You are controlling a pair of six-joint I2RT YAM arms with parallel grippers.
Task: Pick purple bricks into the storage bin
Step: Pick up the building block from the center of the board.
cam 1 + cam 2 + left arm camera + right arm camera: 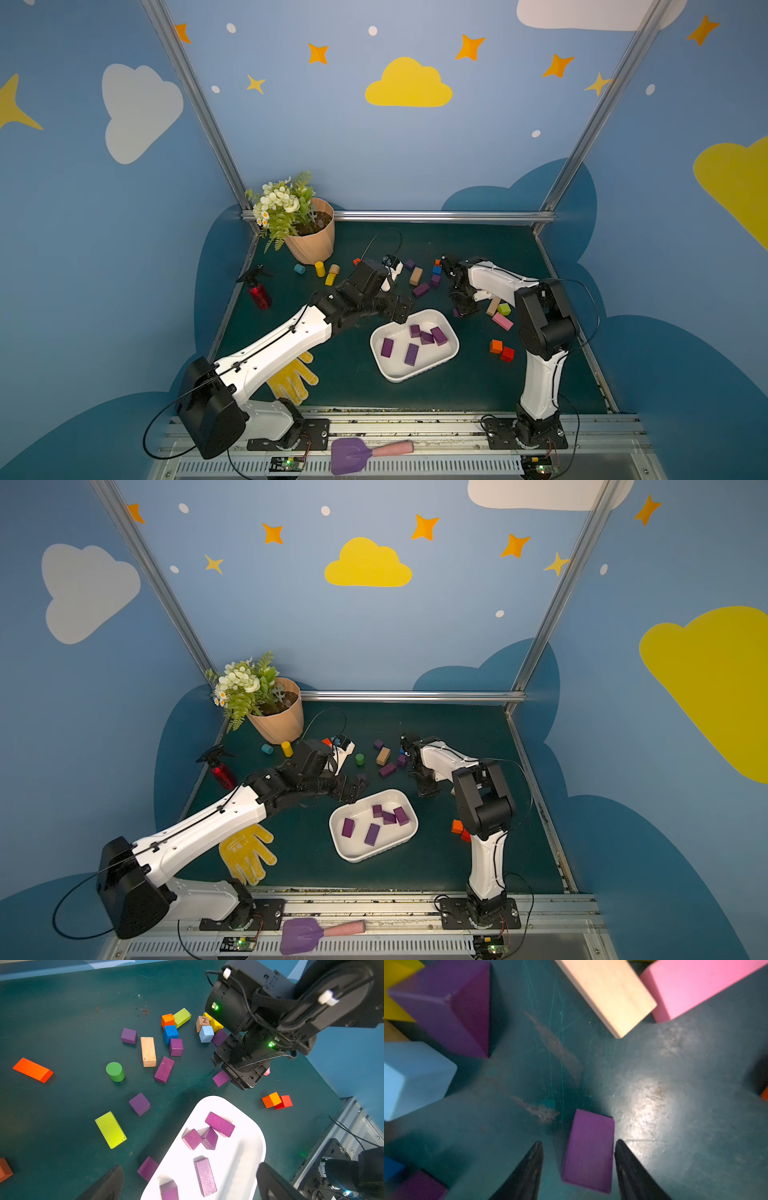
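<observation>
**1. Right arm.** The right gripper (578,1146) stands low over the dark green counter (675,1105). Its two black fingers stand one on each side of an oblong, matte, dark purple brick, the target brick (588,1151). The jaws are part open. One finger lies against or just beside a long side of the brick, and a strip of counter shows between the other finger and the brick. Nothing is gripped.

**2. Left arm.** The left gripper (190,1166) hangs above one end of the storage bin (392,368), a shallow white rectangular tray. Its jaws are spread wide and empty.

**3. Location of parts.** Five purple bricks (411,354) lie loose in the storage bin. The left wrist view shows seven more on the counter. These are the target brick near the bin but apart from it, one just beside the bin's rim, and the rest among mixed-colour blocks beyond.

**4. Handling.** The target brick looks like painted wood and is judged rigid, light and not fragile, with fair friction on its matte faces. Take hold across the narrow width on the two flat long sides, near mid-length, so that it does not pivot. The natural-wood block (606,995) and the pink oblong block (695,987) lie apart from it and leave the fingers room.
</observation>
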